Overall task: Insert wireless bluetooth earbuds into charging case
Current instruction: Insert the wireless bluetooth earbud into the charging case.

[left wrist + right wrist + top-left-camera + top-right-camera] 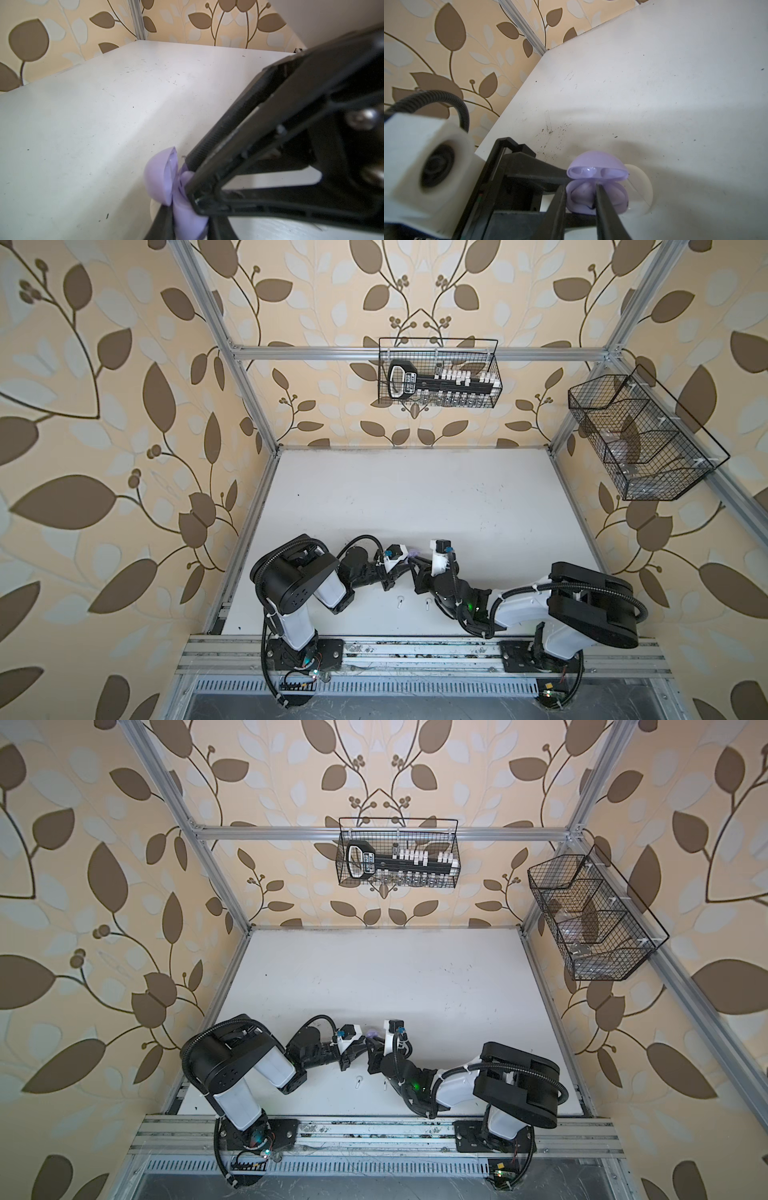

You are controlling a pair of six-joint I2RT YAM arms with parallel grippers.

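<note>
Earbud seating is the weak point at this moment. A lavender earbud (581,192) lies in one well of the lavender charging case (614,197), whose lid (598,164) stands open above it. In the blurred right wrist view it seems tilted rather than fully down, though I cannot be sure. The neighbouring well looks empty, and no other lavender piece shows anywhere.

The right end effector (581,187) has its jaws narrowly parted on either side of that earbud, with one tip inside the case mouth. If a pad clings as the arm lifts, the earbud could come out with it. It could also tip across the well so that the lid cannot close. A sideways withdrawal could catch the thin lid and strain its hinge.

The left end effector (190,225) is clamped on the case body, near the front middle of the worktop (654,93). A smooth, rounded shell in a two-finger pinch can rotate or squirt free if the right arm presses down to seat the earbud.

One white earbud (401,602) and a second white earbud (428,603) lie loose on the worktop, close under the two wrists. A white case (641,187) sits just behind the lavender one. A low sweep by either arm could knock these away or push one beneath a link, out of reach.
</note>
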